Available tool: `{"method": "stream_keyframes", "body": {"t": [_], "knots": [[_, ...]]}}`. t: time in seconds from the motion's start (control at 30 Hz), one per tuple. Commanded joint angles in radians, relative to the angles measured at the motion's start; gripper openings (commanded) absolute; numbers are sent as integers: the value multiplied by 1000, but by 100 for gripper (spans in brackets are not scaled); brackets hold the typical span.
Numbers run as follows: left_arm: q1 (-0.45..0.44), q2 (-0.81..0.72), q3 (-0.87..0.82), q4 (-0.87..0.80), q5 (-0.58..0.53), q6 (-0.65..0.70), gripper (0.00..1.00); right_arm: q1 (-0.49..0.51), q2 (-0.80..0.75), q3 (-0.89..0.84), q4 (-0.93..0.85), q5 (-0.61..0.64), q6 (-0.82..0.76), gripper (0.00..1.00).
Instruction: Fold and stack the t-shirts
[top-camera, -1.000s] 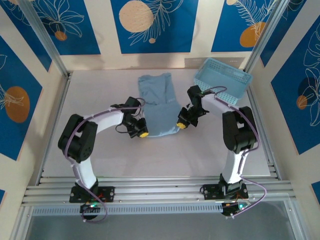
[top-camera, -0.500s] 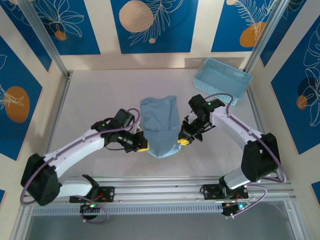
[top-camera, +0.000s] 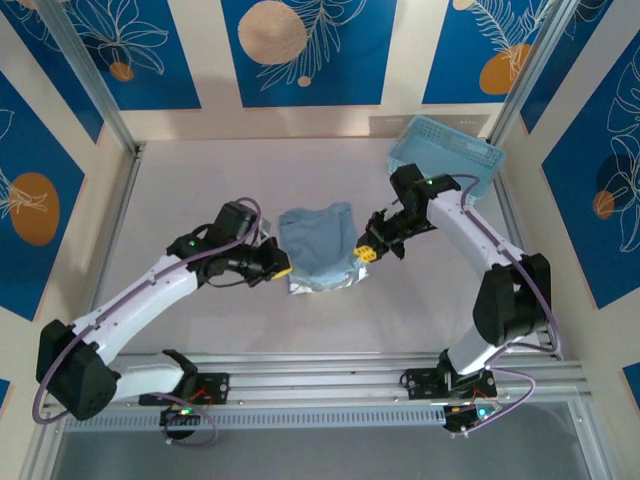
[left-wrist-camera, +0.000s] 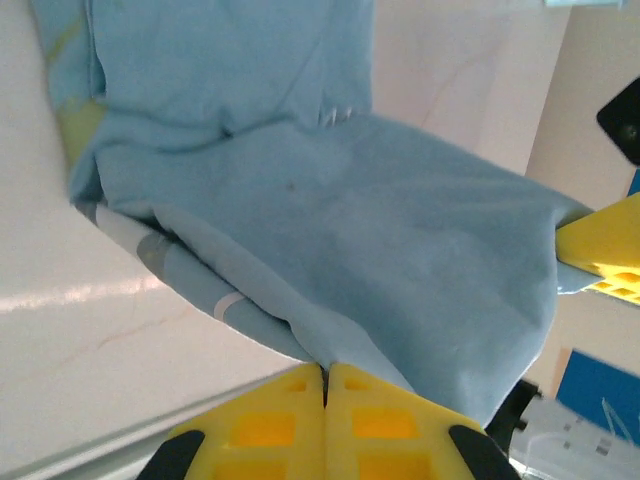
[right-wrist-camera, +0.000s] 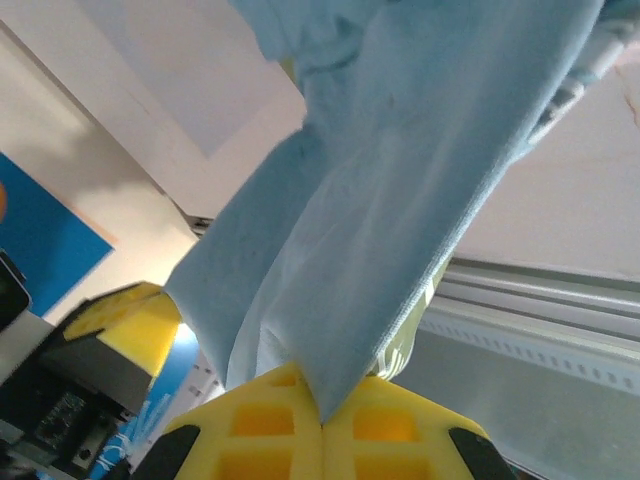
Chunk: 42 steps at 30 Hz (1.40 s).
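Note:
One light dusty-blue t-shirt is folded over in the middle of the table, its near part lifted and carried between both arms. My left gripper is shut on its left corner; in the left wrist view the cloth runs straight into the closed yellow fingers. My right gripper is shut on the right corner, and in the right wrist view the fabric hangs from the closed pads. White print shows on the underside.
A rigid light-blue lattice basket stands at the back right, just behind the right arm. Metal frame posts and side rails border the table. An aluminium rail runs along the near edge.
Both grippers pulled the shirt toward the near edge, then carried its near edge up and back over itself. The shirt now lies shorter, doubled over.

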Motion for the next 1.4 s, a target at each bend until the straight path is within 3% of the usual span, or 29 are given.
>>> {"method": "stream_keyframes", "body": {"t": [0.0, 0.13, 0.3, 0.53, 0.6, 0.67, 0.8, 0.83, 0.93, 0.97, 1.17, 1.37], "knots": [[38, 43, 85, 3, -51, -20, 0, -33, 68, 108, -5, -64, 39, 0], [89, 148, 175, -31, -69, 1, 0, -60, 239, 304, -60, -60, 28, 0], [166, 334, 275, -41, -131, 66, 0, -70, 487, 524, 20, -40, 72, 0], [278, 669, 506, 20, -193, 101, 0, -68, 896, 1048, 20, 40, 89, 2], [291, 757, 587, -8, -194, 118, 0, -71, 969, 1118, 34, 45, 106, 11], [302, 837, 664, -20, -182, 142, 0, -80, 1019, 1135, 60, 35, 118, 31], [328, 913, 776, -114, -228, 180, 0, -81, 1013, 1155, 143, 26, 23, 61], [334, 896, 757, -98, -229, 171, 7, -85, 995, 1157, 142, 35, -2, 63], [332, 816, 702, -61, -247, 167, 48, -101, 900, 1091, 151, 63, -47, 65], [327, 786, 683, -60, -261, 164, 55, -105, 864, 1050, 159, 70, -55, 65], [251, 544, 454, -32, -240, 76, 54, -114, 546, 623, 305, 129, -93, 64], [61, 389, 165, 167, -198, -309, 48, -108, 103, 76, 600, 200, -85, 61]]}}
